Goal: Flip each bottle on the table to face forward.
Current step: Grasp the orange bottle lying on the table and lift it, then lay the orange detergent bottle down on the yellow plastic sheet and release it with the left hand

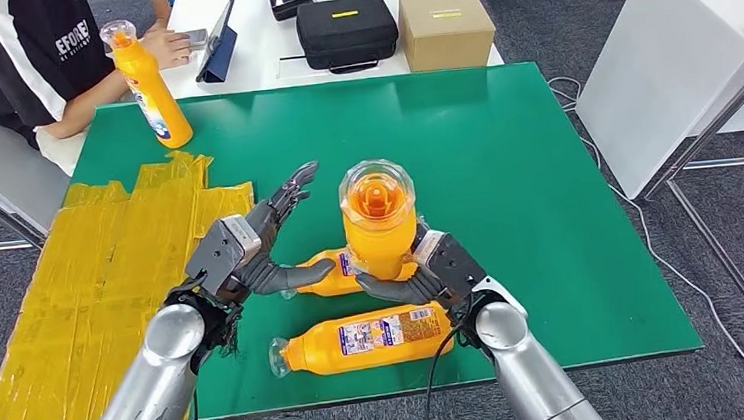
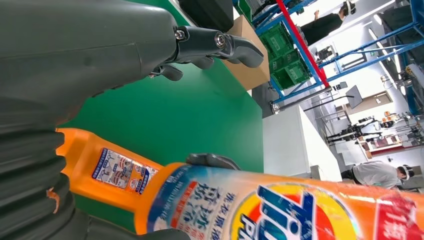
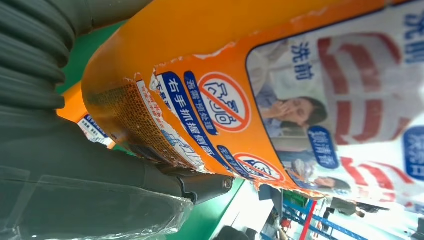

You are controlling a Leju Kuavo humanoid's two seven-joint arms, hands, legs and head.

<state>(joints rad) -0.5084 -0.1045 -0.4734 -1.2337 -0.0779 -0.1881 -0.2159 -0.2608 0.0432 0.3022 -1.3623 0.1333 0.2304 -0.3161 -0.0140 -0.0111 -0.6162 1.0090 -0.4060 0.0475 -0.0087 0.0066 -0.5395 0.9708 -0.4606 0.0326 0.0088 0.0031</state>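
Note:
My right hand (image 1: pixel 423 276) grips an orange detergent bottle (image 1: pixel 379 224) with a clear cap, holding it upright above the green table (image 1: pixel 503 139). In the right wrist view its back label (image 3: pixel 300 85) faces the camera, with my fingers (image 3: pixel 150 180) under it. My left hand (image 1: pixel 260 241) is open beside it, fingers spread, thumb high above a second orange bottle (image 1: pixel 325 277) lying behind the held one. The left wrist view shows the held bottle's front label (image 2: pixel 280 205) and the lying bottle (image 2: pixel 110 170). A third bottle (image 1: pixel 363 339) lies near the front edge. A fourth (image 1: pixel 150 85) stands at the far left.
A person (image 1: pixel 35 56) sits at the far left corner, a hand by the standing bottle. Yellow plastic sheeting (image 1: pixel 103 281) covers the table's left side and hangs off it. Behind, a white table carries a black case (image 1: pixel 346 31), a cardboard box (image 1: pixel 445 29) and a tablet (image 1: pixel 218 44).

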